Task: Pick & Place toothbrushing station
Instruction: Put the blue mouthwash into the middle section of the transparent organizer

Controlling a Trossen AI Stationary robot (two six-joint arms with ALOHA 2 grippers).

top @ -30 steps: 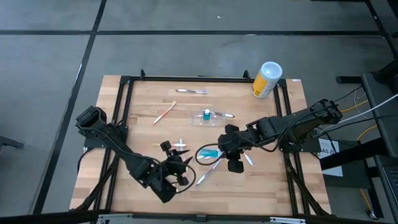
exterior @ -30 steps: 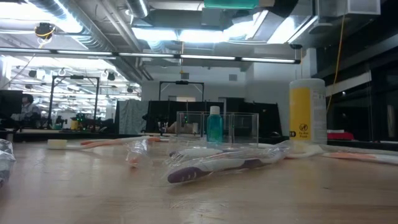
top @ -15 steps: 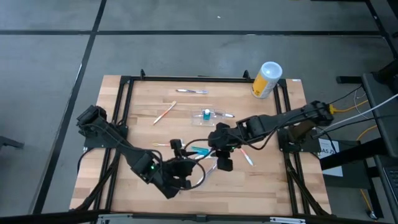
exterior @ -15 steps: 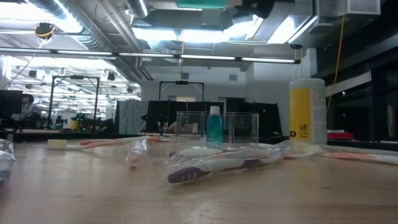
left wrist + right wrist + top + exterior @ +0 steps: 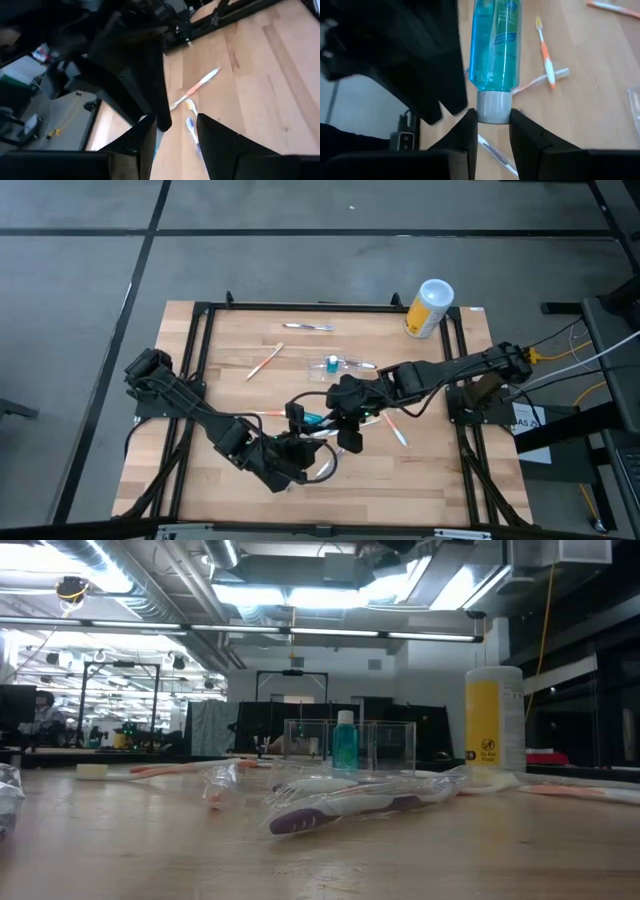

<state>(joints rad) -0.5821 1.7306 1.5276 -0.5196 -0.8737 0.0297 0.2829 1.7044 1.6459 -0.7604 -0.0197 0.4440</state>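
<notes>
The toothbrushing station, a clear plastic holder with a small teal bottle in it, stands on the table's far middle and shows in the low view. My right gripper is above the table's middle, shut on a see-through blue bottle. My left gripper hangs right beside it, on its left. In the left wrist view it is open, with toothbrushes on the table showing between its fingers. The right arm looms dark just ahead of it. My right gripper pinches the blue bottle's grey cap between its two fingers. The fingers come from the table's right, slanting down. The bottle's body sticks out past the fingertips toward the left arm. The bottle is lifted clear of the table.
A yellow canister with a white lid stands at the far right corner. Loose toothbrushes lie about: an orange one, one near the far edge, one by the right arm, and a wrapped purple one.
My right gripper has carried the blue bottle toward the table's left. My left gripper has risen, moved toward the right, and rolled about its own axis. The two grippers now stand close together.
</notes>
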